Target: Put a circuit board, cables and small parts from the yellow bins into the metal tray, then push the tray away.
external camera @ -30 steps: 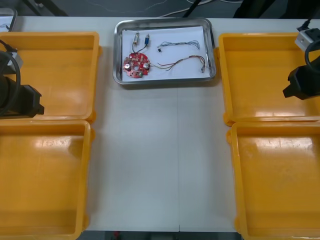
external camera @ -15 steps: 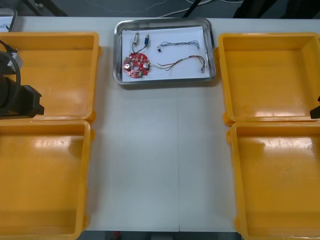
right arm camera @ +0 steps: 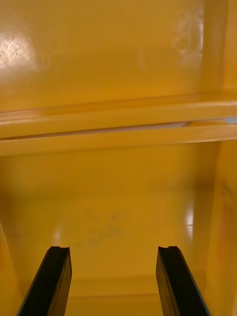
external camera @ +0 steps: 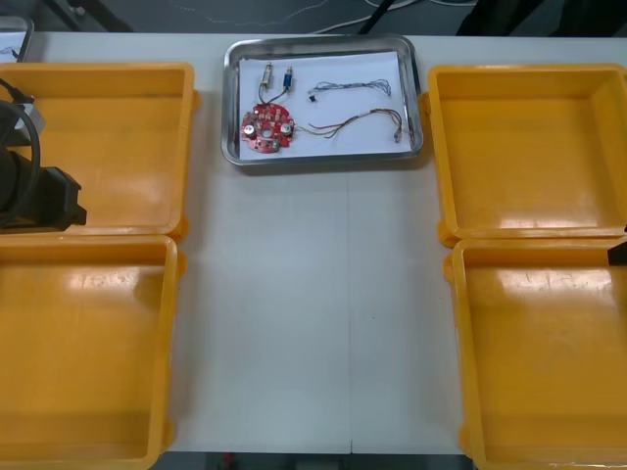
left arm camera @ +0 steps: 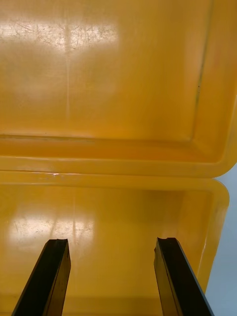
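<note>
The metal tray (external camera: 231, 98) stands at the table's far middle, white inside. In it lie a round red circuit board (external camera: 268, 128), two small metal parts (external camera: 267, 74), a blue and white cable (external camera: 350, 88) and a red and yellow cable (external camera: 357, 122). My left arm (external camera: 37, 194) rests over the rim between the two left bins. Its gripper (left arm camera: 112, 242) is open above an orange bin floor, holding nothing. A sliver of my right arm (external camera: 618, 254) shows at the right edge. My right gripper (right arm camera: 112, 249) is open too, over the right bins.
Yellow bins stand in pairs: far left (external camera: 108, 137), near left (external camera: 83, 352), far right (external camera: 529, 147), near right (external camera: 544, 362). All look bare inside. A strip of light table (external camera: 313, 313) runs between them up to the tray.
My right arm has drawn back from over the far right bin to the right edge, nearly out of the front view. The left arm and the tray's contents have not moved.
</note>
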`<state>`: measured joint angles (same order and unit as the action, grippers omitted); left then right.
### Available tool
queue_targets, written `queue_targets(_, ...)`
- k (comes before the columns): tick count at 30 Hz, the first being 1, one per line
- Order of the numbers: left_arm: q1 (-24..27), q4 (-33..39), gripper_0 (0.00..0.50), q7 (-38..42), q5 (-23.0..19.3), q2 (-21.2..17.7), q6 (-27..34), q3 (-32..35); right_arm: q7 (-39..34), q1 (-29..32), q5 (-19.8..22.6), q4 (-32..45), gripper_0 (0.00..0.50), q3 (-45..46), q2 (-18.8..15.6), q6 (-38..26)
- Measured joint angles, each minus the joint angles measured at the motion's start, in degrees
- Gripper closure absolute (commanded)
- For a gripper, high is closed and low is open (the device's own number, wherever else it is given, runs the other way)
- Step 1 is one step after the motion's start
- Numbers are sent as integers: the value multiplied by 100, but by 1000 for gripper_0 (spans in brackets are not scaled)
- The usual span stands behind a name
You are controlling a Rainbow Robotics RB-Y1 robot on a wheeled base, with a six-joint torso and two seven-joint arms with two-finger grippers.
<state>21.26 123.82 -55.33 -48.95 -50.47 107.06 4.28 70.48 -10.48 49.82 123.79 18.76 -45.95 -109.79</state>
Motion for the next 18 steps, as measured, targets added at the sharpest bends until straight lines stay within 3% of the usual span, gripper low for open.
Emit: queue_targets(18,-1,0,0,0,0,0,0,0,0,913,-482,620,0,15,541,0)
